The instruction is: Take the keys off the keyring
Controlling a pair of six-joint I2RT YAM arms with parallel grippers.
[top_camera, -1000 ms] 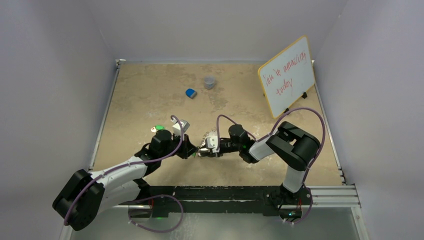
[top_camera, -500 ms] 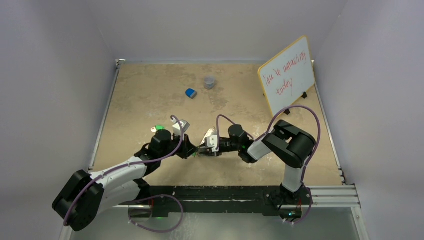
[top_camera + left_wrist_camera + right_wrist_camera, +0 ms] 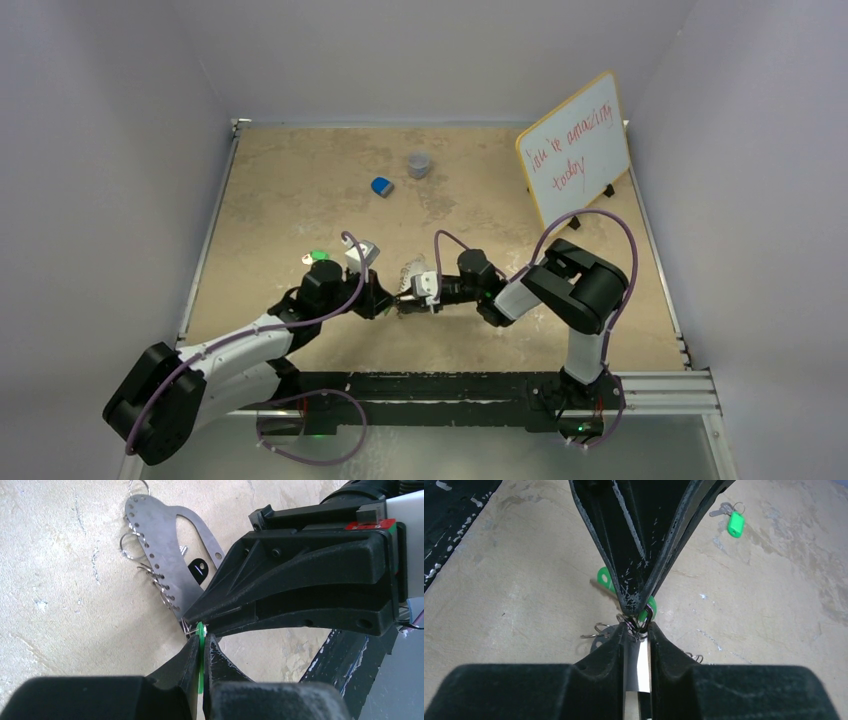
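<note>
1. Pinching hard, the left gripper (image 3: 202,641) is pressing both fingers flat against the green head of one held key (image 3: 201,630), right at the near tip of the keyring (image 3: 160,555).
2. The right gripper (image 3: 637,632) is closing on the keyring itself. A bright strip of it is showing between the two slightly open fingers in the right wrist view. Its fingertips are sitting nose to nose with the left gripper's fingertips at that same end of the keyring.
3. The keyring is showing as a flat, curved silver plate with a row of holes along one edge. It is sitting between the two grippers, over the near-middle part of the table (image 3: 290,190). Whether it is resting on the surface or raised off it cannot be told.
4. Small wire rings (image 3: 129,547) are hanging from the holes along the keyring's outer edge, and a small black tag (image 3: 198,571) is showing just beside its inner curve.
5. A small ring with silver keys and a green tag is lying flat on the table left of the keyring and a little farther back, well apart from it.
6. A blue lump (image 3: 381,186) is lying farther back from the keyring, slightly left.
7. A grey cup (image 3: 419,164) is standing upright beyond that, almost straight behind the keyring.
8. A whiteboard (image 3: 575,150) with red handwriting is leaning far back and right of the keyring.
</note>
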